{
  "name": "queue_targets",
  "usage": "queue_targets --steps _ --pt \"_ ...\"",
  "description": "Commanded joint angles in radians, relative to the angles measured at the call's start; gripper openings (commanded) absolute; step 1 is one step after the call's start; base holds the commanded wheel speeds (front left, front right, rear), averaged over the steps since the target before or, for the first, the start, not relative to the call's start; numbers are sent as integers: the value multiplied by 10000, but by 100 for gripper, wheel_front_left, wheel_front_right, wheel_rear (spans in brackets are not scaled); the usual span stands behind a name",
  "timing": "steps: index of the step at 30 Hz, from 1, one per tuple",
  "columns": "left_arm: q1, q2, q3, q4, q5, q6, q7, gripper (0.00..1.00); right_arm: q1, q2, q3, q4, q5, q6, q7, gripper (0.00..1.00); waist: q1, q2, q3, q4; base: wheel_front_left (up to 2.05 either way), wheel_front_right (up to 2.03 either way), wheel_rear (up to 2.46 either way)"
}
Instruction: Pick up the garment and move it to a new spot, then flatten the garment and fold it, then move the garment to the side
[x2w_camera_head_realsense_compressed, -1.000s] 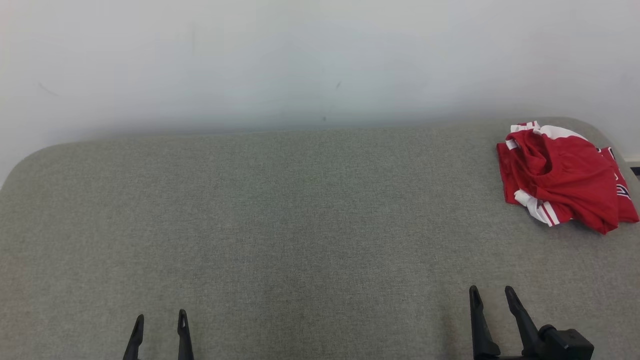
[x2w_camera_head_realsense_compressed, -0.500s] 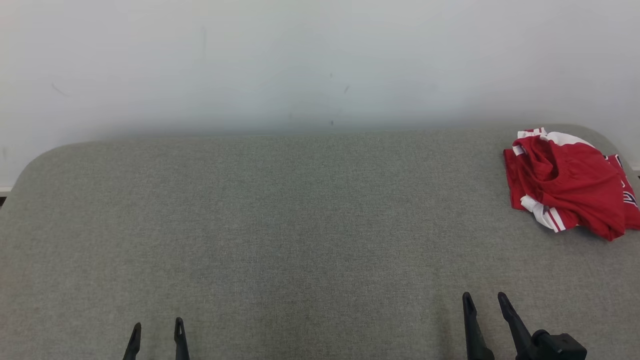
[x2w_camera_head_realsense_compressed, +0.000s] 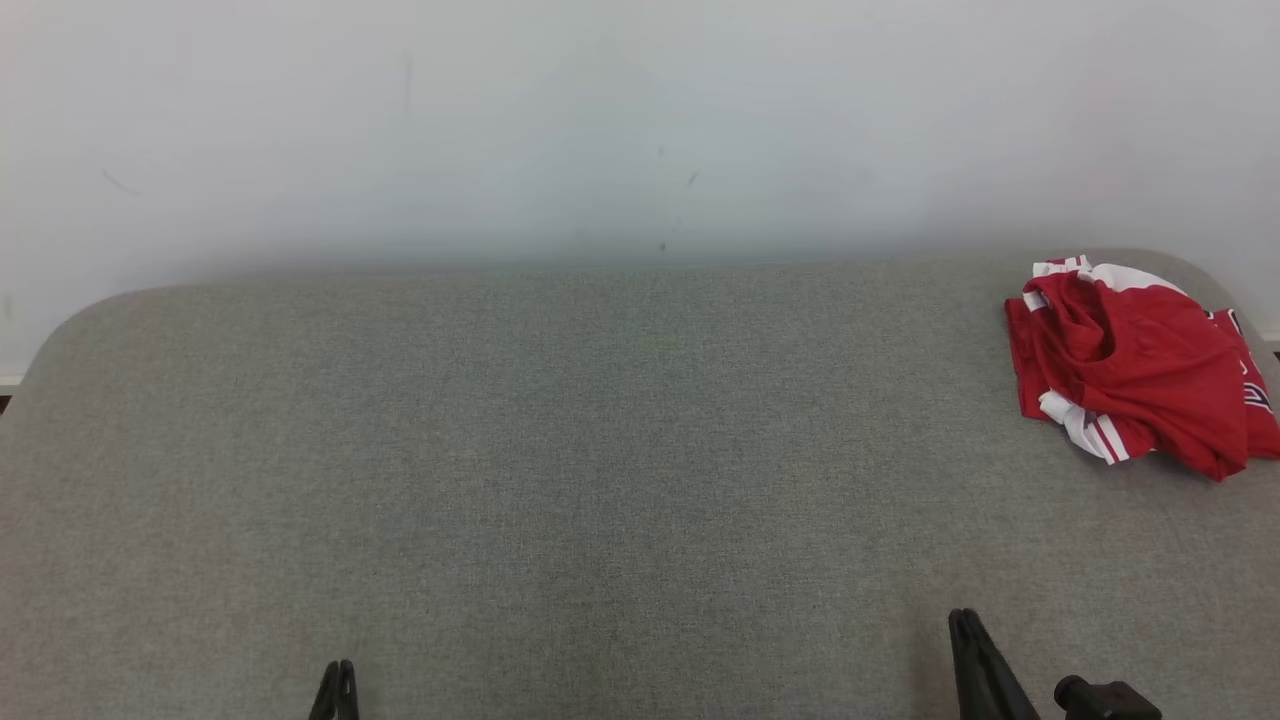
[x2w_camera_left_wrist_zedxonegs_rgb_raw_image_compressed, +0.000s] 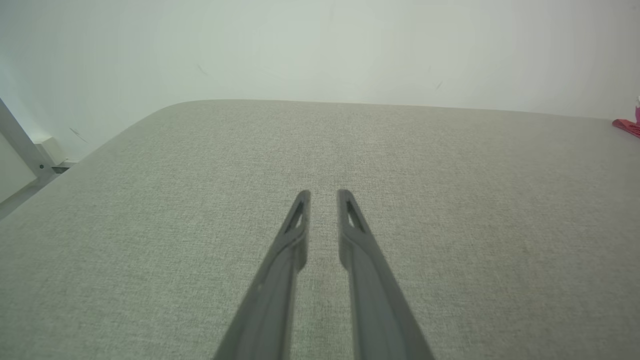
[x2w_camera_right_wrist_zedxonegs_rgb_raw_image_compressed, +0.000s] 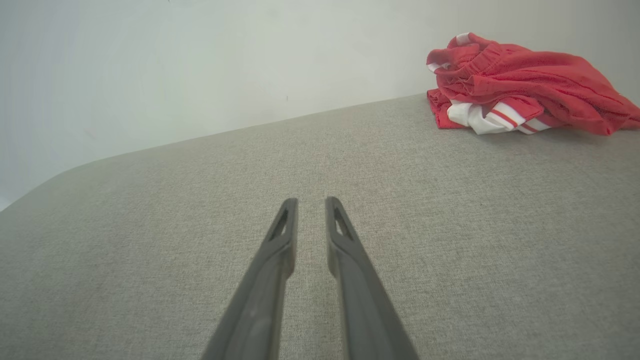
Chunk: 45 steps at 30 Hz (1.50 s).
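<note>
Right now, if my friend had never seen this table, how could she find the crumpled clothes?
Look at the big grey fabric-covered table standing against the pale wall. Go to its far right corner, by the rounded edge. There lies the garment, a crumpled red heap with white stripes, the one bright thing against all that grey.

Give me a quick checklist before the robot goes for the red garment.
Red and white garment located, crumpled at the table's far right: ok.
Right gripper empty: ok.
Left gripper empty: ok.
Jaws wide enough for cloth: not ok, both stand at a narrow gap.
Grey fabric table free between right gripper and garment: ok.
Garment fully on the table: cannot tell, its right edge leaves the head view.
</note>
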Motion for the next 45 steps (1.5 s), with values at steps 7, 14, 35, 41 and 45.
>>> queue_targets --steps 7,14,35,41,45 --pt "-250 0 192 88 -1336 -118 406 0 -159 1 -108 -23 1272 -1 352 0 0 0 8 -9 0 0 0" --pt "-394 3 270 19 -2688 -237 705 0 -300 3 -203 -94 2531 -2 681 0 0 0 18 -18 0 0 0" --pt "-822 10 543 -62 -5970 -522 1510 0 -664 7 -441 -249 5609 -5 1494 0 0 0 45 -45 0 0 0" --pt "-926 12 622 -73 -6823 -606 1726 0 -766 8 -504 -285 6411 -6 1705 0 0 0 53 -53 0 0 0" --pt "-1006 13 673 -83 -7366 -646 1860 0 -821 9 -544 -306 6913 -7 1839 0 0 0 58 -59 0 0 0"
